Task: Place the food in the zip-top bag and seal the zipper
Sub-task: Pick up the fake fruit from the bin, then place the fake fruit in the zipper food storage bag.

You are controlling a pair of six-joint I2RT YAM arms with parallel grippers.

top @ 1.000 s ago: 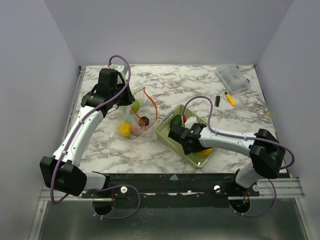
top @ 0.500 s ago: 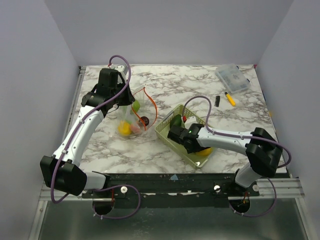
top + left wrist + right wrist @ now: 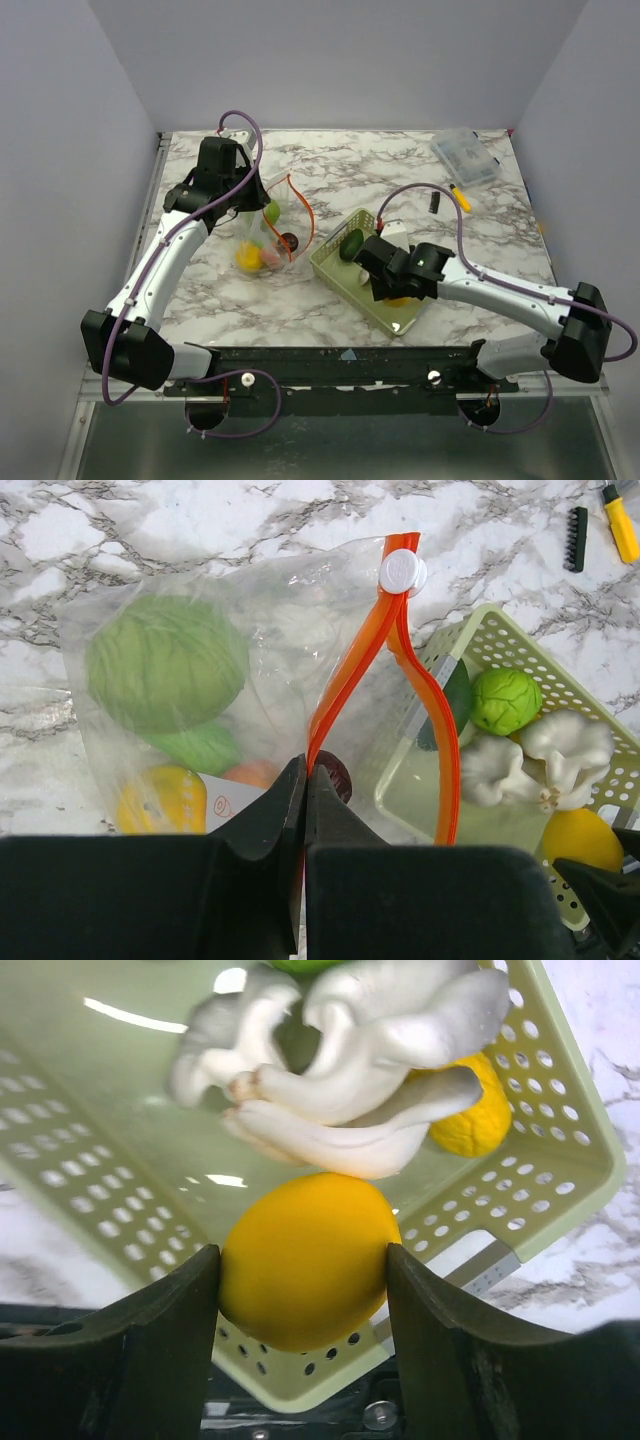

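Note:
The clear zip-top bag [image 3: 262, 238] hangs open at the left, holding green [image 3: 165, 660], yellow [image 3: 165, 798] and dark purple [image 3: 338, 772] food. My left gripper [image 3: 305, 775] is shut on its orange-red zipper [image 3: 345, 680], near the middle of one side. My right gripper [image 3: 303, 1290] is shut on a smooth yellow fruit [image 3: 305, 1255] and holds it just over the pale green mesh basket [image 3: 590, 1150]. White mushrooms [image 3: 350, 1070], a bumpy yellow fruit [image 3: 475, 1110] and a green ball [image 3: 505, 700] lie in the basket.
The basket [image 3: 335, 268] stands right of the bag. A rigid clear lidded box [image 3: 465, 157] is at the far right corner. A yellow marker pen [image 3: 460, 196] and a small black piece [image 3: 436, 202] lie in front of it.
My right arm has swung its elbow out to the right, and the gripper has risen over the basket with the yellow fruit in it. The left arm and bag have not moved.

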